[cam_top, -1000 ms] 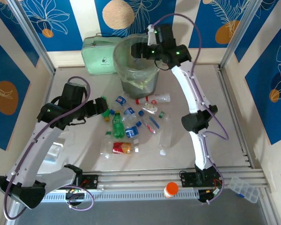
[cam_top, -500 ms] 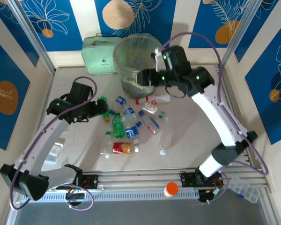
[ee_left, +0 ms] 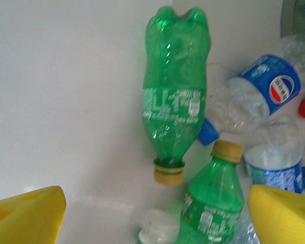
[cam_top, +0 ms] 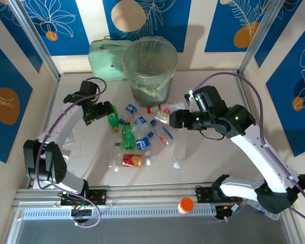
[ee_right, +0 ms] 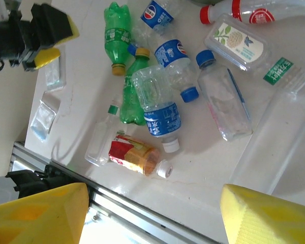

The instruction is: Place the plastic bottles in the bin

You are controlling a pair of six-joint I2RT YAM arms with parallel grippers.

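Note:
Several plastic bottles lie in a loose pile on the white table, among them a green one (cam_top: 128,136), a red-labelled one (cam_top: 132,160) and a blue-labelled one (cam_top: 143,142). The bin (cam_top: 150,71) stands behind the pile with its pale green liner. My left gripper (cam_top: 102,113) is open just left of a green bottle (ee_left: 177,112) lying with its yellow cap toward me, and nothing is between the fingers (ee_left: 25,218). My right gripper (cam_top: 174,120) hangs open above the pile's right side. Its wrist view looks down on the red-labelled bottle (ee_right: 134,155).
A flat mint-green case (cam_top: 108,58) lies behind and left of the bin. An orange-capped white jar (cam_top: 185,205) sits on the front rail, with a clear box (cam_top: 264,203) at the front right. Small plastic bags (ee_right: 43,119) lie left of the pile.
My right arm has swung away from over the bin, down and right to the pile's right side. My left gripper has moved down toward the green bottle.

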